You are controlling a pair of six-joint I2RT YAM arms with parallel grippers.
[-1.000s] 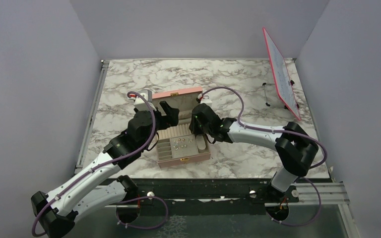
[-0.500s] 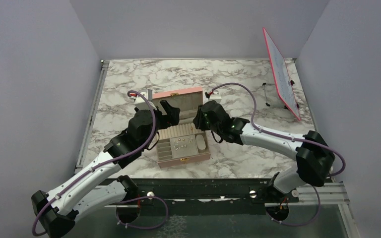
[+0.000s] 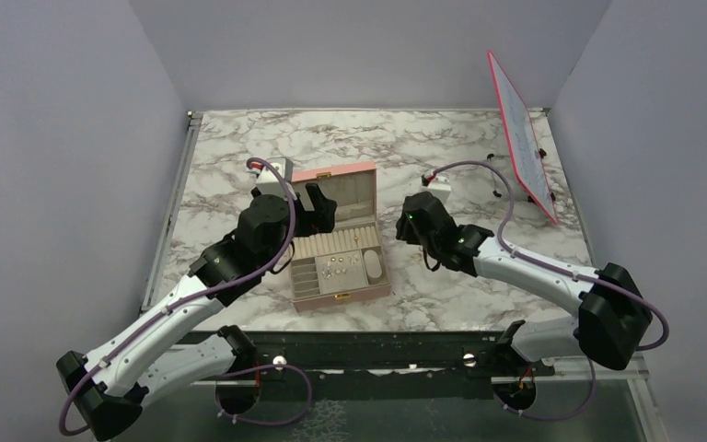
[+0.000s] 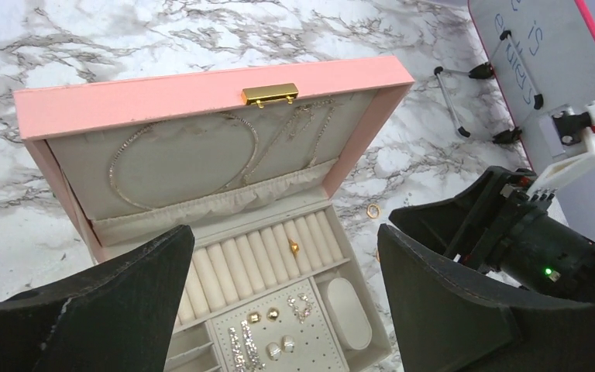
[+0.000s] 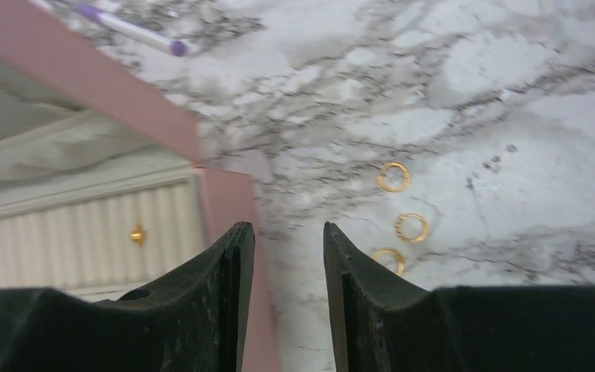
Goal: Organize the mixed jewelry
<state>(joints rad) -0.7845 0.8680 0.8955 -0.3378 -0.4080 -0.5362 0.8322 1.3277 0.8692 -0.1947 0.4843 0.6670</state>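
The pink box [image 3: 331, 173] stands open at mid-table. One gold ring [image 4: 294, 248] sits in its ring rolls, and earrings [image 4: 271, 333] lie on the pad below. Three gold rings [image 5: 393, 177] [image 5: 411, 227] [image 5: 390, 258] lie on the marble just right of the box wall [image 5: 225, 201]; the left wrist view shows one of them [image 4: 373, 211]. My left gripper [image 4: 287, 232] hangs wide open over the box [image 4: 201, 89], holding nothing. My right gripper [image 5: 287, 226] is open and empty, low over the marble by the box's right edge, left of the rings. From above it [image 3: 408, 228] is right of the box.
A pink-framed whiteboard [image 3: 520, 138] leans on a stand at the back right. A purple pen [image 5: 132, 31] lies on the marble behind the box. Thin necklaces [image 4: 178, 155] hang in the lid. The marble table ends at a metal rail on its left edge [image 3: 173, 203].
My right arm has drawn back to the right, from over the box to the marble beside it, and its fingers have spread apart. The left gripper has barely moved.
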